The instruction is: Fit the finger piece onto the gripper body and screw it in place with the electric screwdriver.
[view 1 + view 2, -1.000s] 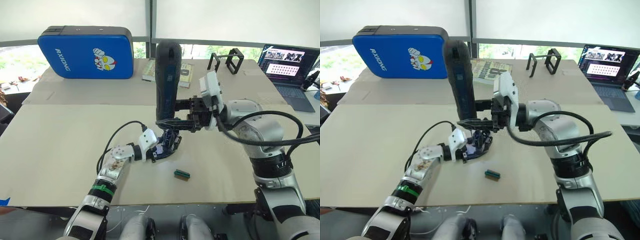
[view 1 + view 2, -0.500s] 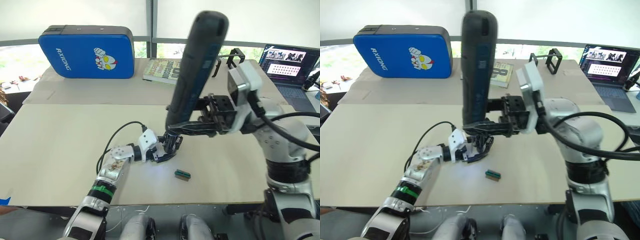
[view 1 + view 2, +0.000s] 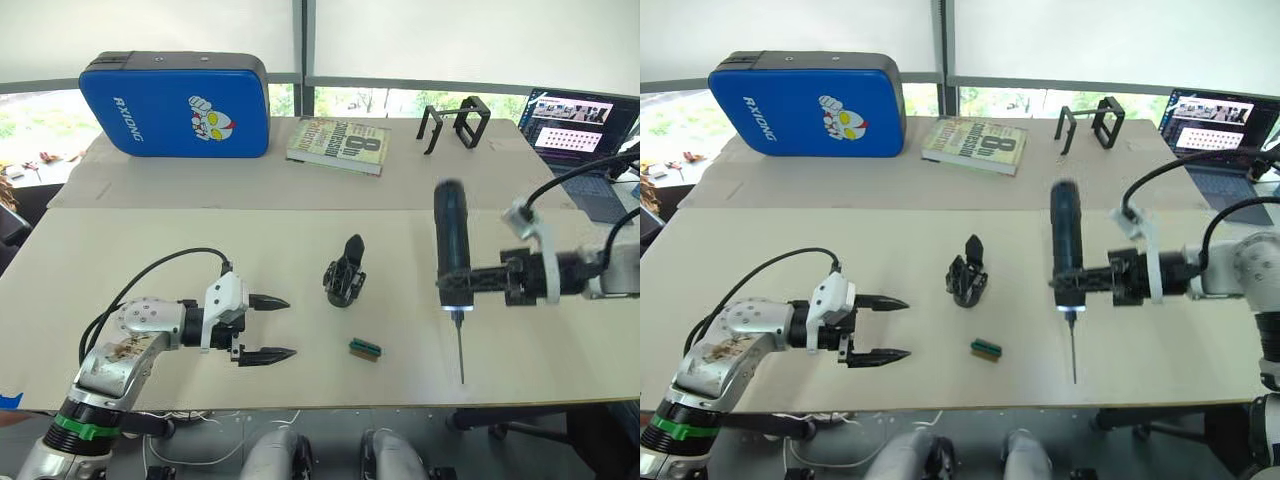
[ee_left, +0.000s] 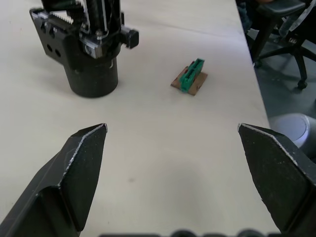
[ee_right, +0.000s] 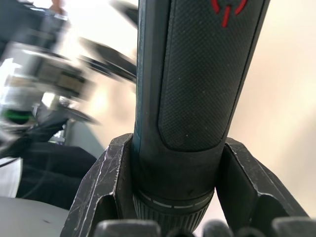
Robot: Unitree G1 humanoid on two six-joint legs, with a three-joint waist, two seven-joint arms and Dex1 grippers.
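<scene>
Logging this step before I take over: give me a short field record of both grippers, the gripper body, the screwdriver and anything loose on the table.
left gripper: open, holding nothing, left of the gripper body
right gripper: shut on the electric screwdriver
electric screwdriver: upright, bit pointing down, light on, right of the gripper body
gripper body: standing on the table, no gripper touching it
small green block: lying in front of the gripper body

The left arm lies low over the table, its wrist level, and the left gripper (image 3: 268,327) has the two fingers spread wide apart, holding nothing. The right arm reaches in from the side, and the right gripper (image 3: 468,284) is clamped around the screwdriver (image 3: 450,245).
</scene>
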